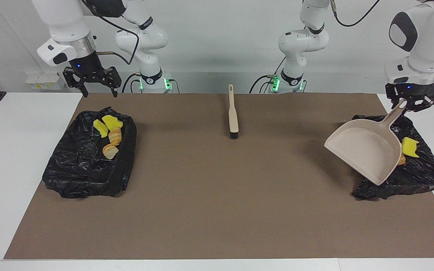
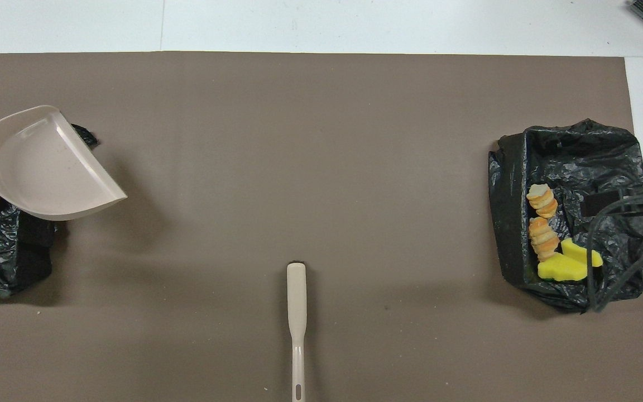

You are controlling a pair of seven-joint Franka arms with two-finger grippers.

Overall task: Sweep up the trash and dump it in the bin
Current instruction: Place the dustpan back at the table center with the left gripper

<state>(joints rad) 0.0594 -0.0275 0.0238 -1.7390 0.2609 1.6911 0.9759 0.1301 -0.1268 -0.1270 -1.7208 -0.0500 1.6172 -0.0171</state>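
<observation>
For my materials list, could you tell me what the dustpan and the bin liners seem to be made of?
Dustpan: probably moulded plastic, matte beige, with a smooth, even surface and thin raised walls. Bin liners: thin black plastic film, by the look, glossy and crumpled into shiny creases.

Open room: you have the bare brown mat (image 1: 217, 195) between the two bag-lined bins.
Centre obstacle: the brush (image 1: 233, 113) lies near the robots.
Left arm's end: the raised dustpan (image 1: 367, 152) covers that bin (image 1: 424, 177).
</observation>
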